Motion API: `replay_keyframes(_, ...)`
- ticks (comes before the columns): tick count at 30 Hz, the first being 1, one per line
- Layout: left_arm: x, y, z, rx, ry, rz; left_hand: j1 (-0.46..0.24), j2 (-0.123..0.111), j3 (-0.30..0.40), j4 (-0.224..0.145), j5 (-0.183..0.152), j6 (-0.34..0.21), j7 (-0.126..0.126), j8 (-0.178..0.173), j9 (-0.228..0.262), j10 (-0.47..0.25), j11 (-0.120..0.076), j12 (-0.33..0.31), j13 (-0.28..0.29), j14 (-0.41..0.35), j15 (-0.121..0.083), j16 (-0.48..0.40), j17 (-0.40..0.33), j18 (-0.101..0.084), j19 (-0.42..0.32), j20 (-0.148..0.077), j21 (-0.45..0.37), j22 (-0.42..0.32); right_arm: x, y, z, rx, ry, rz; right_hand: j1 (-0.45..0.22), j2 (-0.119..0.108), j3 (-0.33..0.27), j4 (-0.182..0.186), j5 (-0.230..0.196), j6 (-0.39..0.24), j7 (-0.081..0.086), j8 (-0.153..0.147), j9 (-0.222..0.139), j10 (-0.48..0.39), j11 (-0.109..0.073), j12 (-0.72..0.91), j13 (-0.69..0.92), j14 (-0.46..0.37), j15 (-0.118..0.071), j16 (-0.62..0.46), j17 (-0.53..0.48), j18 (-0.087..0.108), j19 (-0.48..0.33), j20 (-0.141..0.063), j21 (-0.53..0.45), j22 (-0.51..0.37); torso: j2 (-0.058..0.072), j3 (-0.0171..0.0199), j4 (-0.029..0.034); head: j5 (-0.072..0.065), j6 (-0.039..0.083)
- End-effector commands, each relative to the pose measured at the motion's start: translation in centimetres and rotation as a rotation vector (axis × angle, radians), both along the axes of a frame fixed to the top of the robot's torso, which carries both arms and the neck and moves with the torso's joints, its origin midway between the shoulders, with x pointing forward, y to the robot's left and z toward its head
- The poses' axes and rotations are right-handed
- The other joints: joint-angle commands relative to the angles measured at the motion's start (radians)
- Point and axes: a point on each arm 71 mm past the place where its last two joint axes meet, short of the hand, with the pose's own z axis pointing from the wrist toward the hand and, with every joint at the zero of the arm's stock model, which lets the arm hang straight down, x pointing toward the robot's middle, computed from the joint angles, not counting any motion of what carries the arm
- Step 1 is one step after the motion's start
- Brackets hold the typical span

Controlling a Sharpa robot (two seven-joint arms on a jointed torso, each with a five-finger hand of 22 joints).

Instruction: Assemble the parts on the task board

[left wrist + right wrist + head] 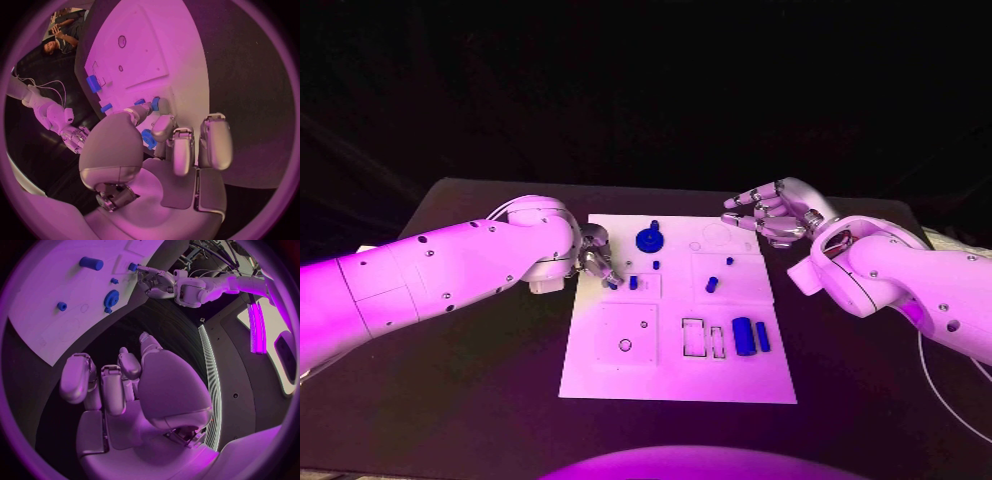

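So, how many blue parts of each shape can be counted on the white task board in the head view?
Blue round gear-like part: 1
Blue long blocks: 2
Small blue pegs: 6, one pinched by the left hand
Total: 9

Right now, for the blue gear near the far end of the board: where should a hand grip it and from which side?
Probably from above, by the rim of the blue gear. The disc looks flat on the task board, so a grip from the side would find little purchase. The right hand hovers off the board's far right corner, holding nothing, and seems the freer one; the left hand is busy at the board's left edge.
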Motion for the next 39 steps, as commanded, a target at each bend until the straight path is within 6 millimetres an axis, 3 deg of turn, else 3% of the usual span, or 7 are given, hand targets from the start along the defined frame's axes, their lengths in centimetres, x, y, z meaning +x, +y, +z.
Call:
replay_keyframes(1, -0.5, -0.2, -0.8, 0.020, 0.046, -0.014, -0.016, 0.004, -0.017, 0.008, -0.001, 0.014, -0.007, -0.004, -0.002, 0.006, 0.005, 0.007, 0.004, 0.105, -0.008, 0.003, 0.264, -0.007, 0.033, -0.008, 0.003, 0.124, -0.1, 0.2, 0.0, -0.001, -0.002, 0.018, -0.002, 0.008, -0.009, 0.000, 0.005, -0.003, -0.002, 0.005, 0.001, -0.006, 0.002, -0.003, -0.001, 0.062, 0.004, -0.006, 0.085, 0.019, -0.008, 0.001, -0.005, -0.001, 0.000, -0.0013, 0.0005, 0.000, -0.001)
replay_keyframes(10, -0.1, -0.1, -0.9, 0.029, 0.036, 0.008, -0.047, 0.025, -0.042, 0.038, 0.002, 0.025, -0.009, -0.007, -0.004, 0.013, 0.003, 0.015, 0.015, 0.105, -0.009, 0.003, 0.264, -0.008, 0.036, -0.010, 0.008, 0.130, -0.1, 0.2, 0.0, 0.000, -0.003, 0.018, -0.001, 0.009, -0.009, -0.001, 0.007, -0.003, -0.002, 0.005, 0.001, -0.006, 0.001, -0.003, -0.002, 0.062, 0.004, -0.006, 0.085, 0.019, -0.009, 0.001, -0.005, -0.001, -0.001, -0.0011, 0.0011, -0.003, -0.004)
replay_keyframes(27, 0.2, 0.4, -1.0, 0.043, 0.044, 0.019, -0.077, 0.030, -0.060, 0.061, 0.001, 0.031, -0.009, -0.008, -0.005, 0.016, 0.003, 0.018, 0.020, 0.105, -0.009, 0.003, 0.264, -0.009, 0.038, -0.010, 0.009, 0.133, -0.2, 0.2, 0.1, 0.000, -0.003, 0.017, 0.001, 0.010, -0.009, -0.001, 0.010, -0.002, -0.002, 0.005, 0.001, -0.006, 0.001, -0.004, -0.002, 0.062, 0.004, -0.006, 0.085, 0.019, -0.009, 0.001, -0.006, -0.002, 0.000, -0.0015, 0.0009, -0.005, -0.005)
replay_keyframes(33, 0.3, 0.5, -1.0, 0.042, 0.043, 0.022, -0.126, 0.014, -0.135, 0.104, -0.002, 0.043, -0.008, -0.007, -0.005, 0.019, 0.004, 0.018, 0.023, 0.105, -0.008, 0.003, 0.264, -0.009, 0.038, -0.009, 0.008, 0.134, -0.2, 0.1, 0.1, -0.001, -0.003, 0.017, 0.001, 0.010, -0.010, -0.001, 0.012, -0.002, -0.002, 0.005, 0.001, -0.007, 0.001, -0.005, -0.004, 0.062, 0.004, -0.007, 0.084, 0.019, -0.009, 0.001, -0.006, -0.002, -0.001, -0.0014, 0.0009, -0.005, -0.005)
replay_keyframes(37, 0.3, 0.6, -0.9, 0.038, 0.037, 0.028, -0.145, 0.012, -0.215, 0.131, -0.003, 0.047, -0.008, -0.008, -0.005, 0.021, 0.004, 0.019, 0.026, 0.105, -0.008, 0.003, 0.264, -0.009, 0.038, -0.009, 0.007, 0.136, -0.2, 0.1, 0.1, -0.001, -0.003, 0.016, 0.001, 0.010, -0.010, -0.001, 0.012, -0.002, -0.002, 0.005, 0.001, -0.007, 0.001, -0.005, -0.004, 0.062, 0.004, -0.007, 0.084, 0.019, -0.009, 0.001, -0.006, -0.002, -0.001, -0.0012, 0.0008, -0.006, -0.005)
replay_keyframes(39, 0.3, 0.8, -0.9, 0.035, 0.031, 0.035, -0.138, 0.011, -0.286, 0.143, -0.002, 0.049, -0.011, -0.008, -0.004, 0.022, 0.005, 0.020, 0.028, 0.105, -0.010, 0.003, 0.264, -0.010, 0.039, -0.008, 0.008, 0.138, -0.1, 0.1, 0.0, -0.001, -0.003, 0.015, 0.001, 0.010, -0.011, 0.000, 0.014, -0.002, -0.002, 0.005, 0.001, -0.008, 0.001, -0.007, -0.005, 0.061, 0.004, -0.008, 0.083, 0.019, -0.010, 0.001, -0.008, -0.004, -0.002, -0.0021, 0.0006, -0.007, -0.006)
